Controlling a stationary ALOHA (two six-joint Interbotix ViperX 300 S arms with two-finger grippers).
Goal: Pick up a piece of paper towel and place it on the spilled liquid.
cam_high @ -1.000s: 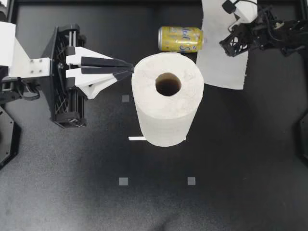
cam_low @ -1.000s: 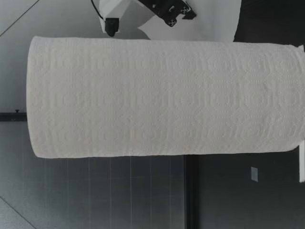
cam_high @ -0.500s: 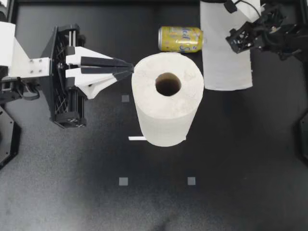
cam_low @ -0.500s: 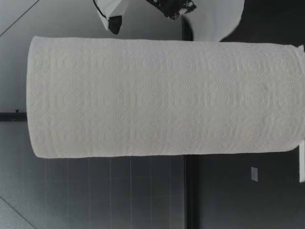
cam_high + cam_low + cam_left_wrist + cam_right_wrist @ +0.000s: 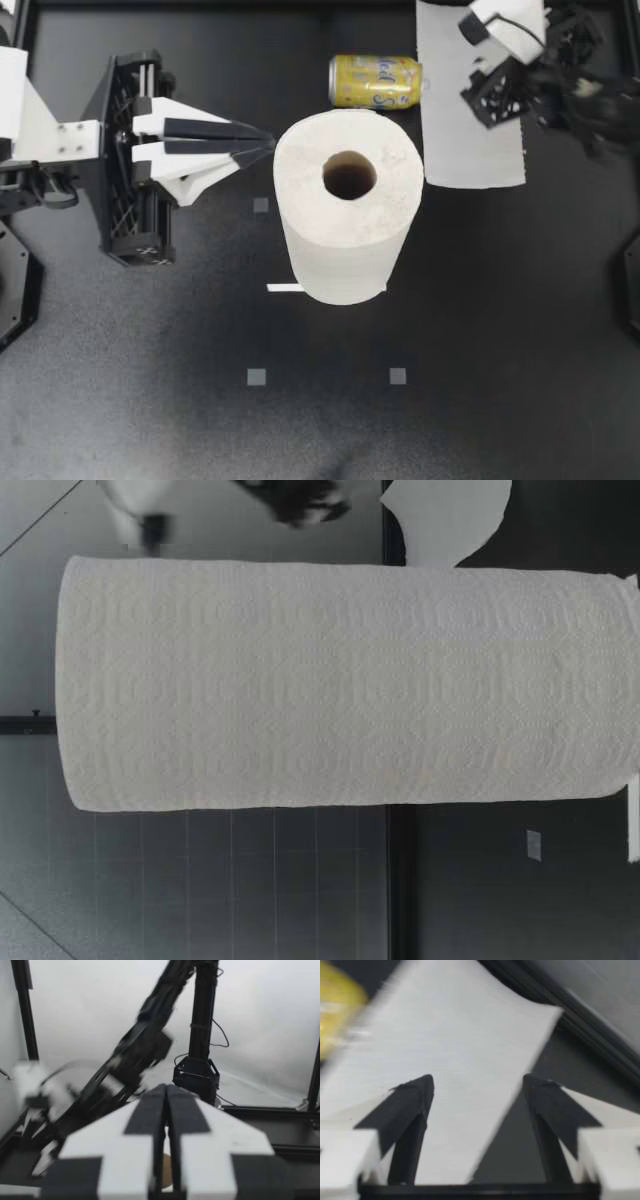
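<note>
A torn-off paper towel sheet (image 5: 462, 140) lies flat on the black table at the back right, beside a yellow can (image 5: 375, 81) on its side. My right gripper (image 5: 492, 92) hovers over the sheet, open and holding nothing. In the right wrist view its fingers (image 5: 412, 1105) stand wide apart above the sheet (image 5: 465, 1045). The paper towel roll (image 5: 348, 205) stands upright mid-table. My left gripper (image 5: 272, 149) is shut, with its tips at the roll's side. No liquid shows anywhere. In the low view the roll (image 5: 340, 685) fills the front and the sheet (image 5: 445, 520) lies behind it.
Small grey squares (image 5: 257, 377) mark the table in front of the roll. A white strip (image 5: 285, 288) lies at the roll's base. A black frame rail (image 5: 200, 5) runs along the table's far edge.
My right gripper opened and let go of the sheet, which already lay mostly on the table beside the can. The gripper then lifted away. The left arm stayed put.
</note>
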